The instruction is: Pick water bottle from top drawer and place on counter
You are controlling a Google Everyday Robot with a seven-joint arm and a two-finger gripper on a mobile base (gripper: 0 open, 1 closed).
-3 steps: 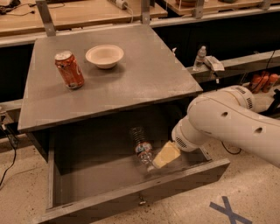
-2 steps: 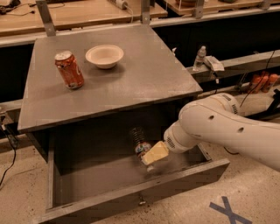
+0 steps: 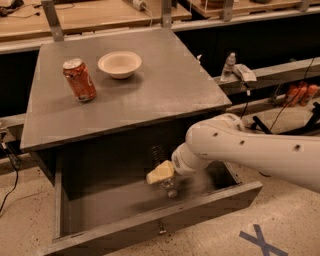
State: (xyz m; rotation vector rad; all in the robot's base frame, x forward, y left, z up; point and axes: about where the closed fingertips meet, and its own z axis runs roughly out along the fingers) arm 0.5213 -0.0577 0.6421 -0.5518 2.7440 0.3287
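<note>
The water bottle lies in the open top drawer, near its middle. Its clear ribbed part shows above my gripper and a small end of it shows below. My gripper, with a yellowish tip, is down inside the drawer right over the bottle's middle and hides its label. The white arm reaches in from the right. The grey counter is the cabinet top directly above the drawer.
A red soda can and a white bowl stand on the counter's back left. A small upright clear bottle stands on a ledge to the right. Light wooden tabletops run behind. A blue X marks the floor.
My gripper has moved left inside the drawer, from beside the bottle's right side to directly over its middle. The bottle has stayed in about the same place.
</note>
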